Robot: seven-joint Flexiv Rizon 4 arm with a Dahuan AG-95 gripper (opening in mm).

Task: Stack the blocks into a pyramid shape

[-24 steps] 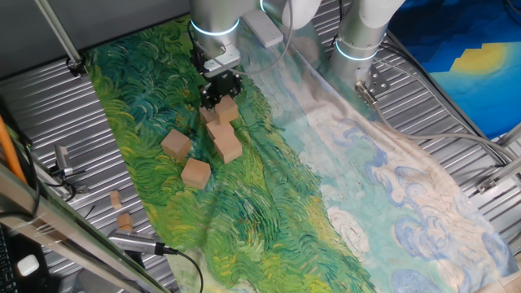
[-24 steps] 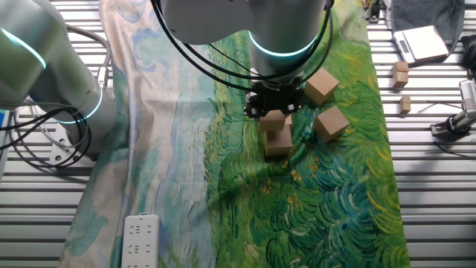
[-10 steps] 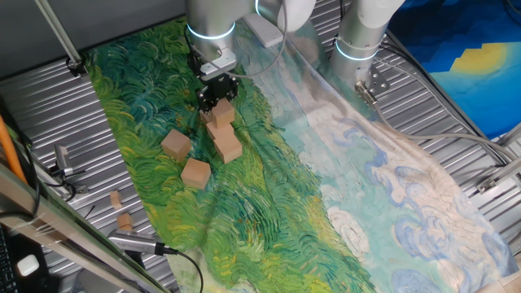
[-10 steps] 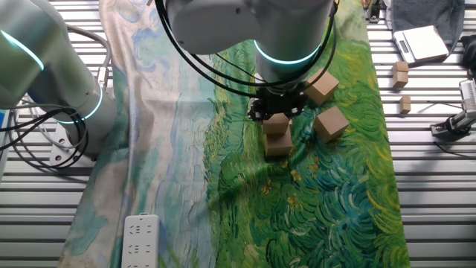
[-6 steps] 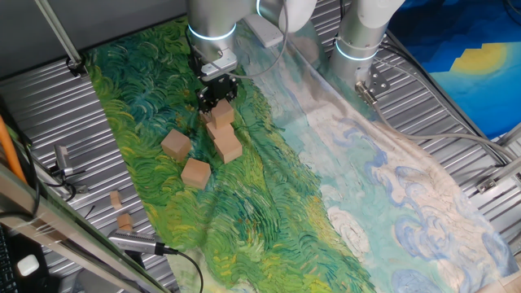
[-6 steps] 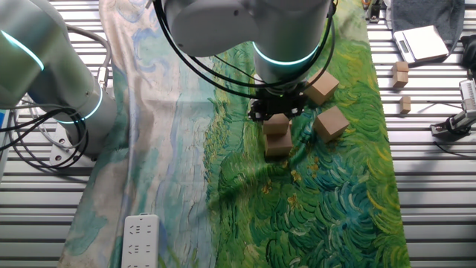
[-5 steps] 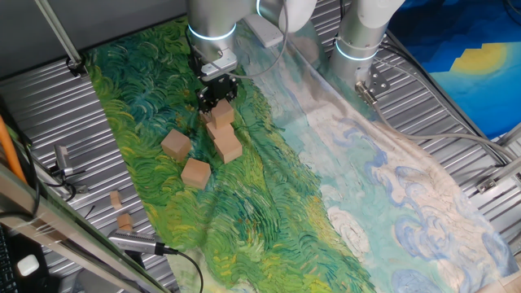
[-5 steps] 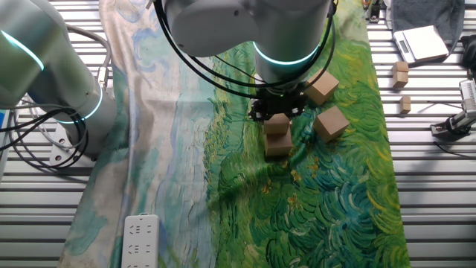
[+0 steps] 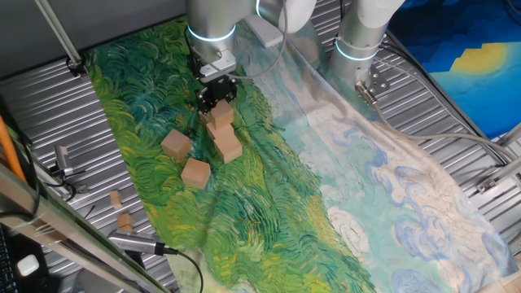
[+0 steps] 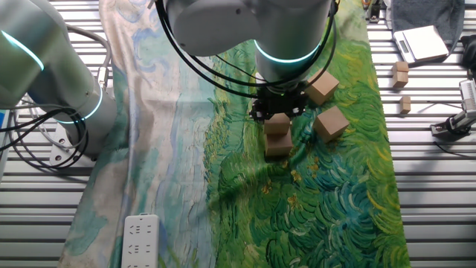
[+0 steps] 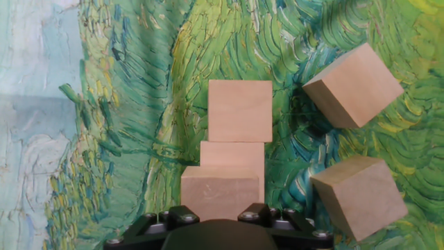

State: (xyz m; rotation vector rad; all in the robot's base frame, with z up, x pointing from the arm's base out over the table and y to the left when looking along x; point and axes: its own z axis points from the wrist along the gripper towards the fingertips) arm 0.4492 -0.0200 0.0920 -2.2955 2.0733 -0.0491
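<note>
Beside two loose blocks [image 11: 354,85], the gripper [image 10: 278,112] clasps the top block [image 11: 220,193].

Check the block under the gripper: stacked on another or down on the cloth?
Stacked: the block sits above another block, with the gripper right over it.

Glossy silver-grey arm [image 10: 245,26], glowing teal ring at joint, black cables, black fingers [image 9: 210,94], small screws
</note>
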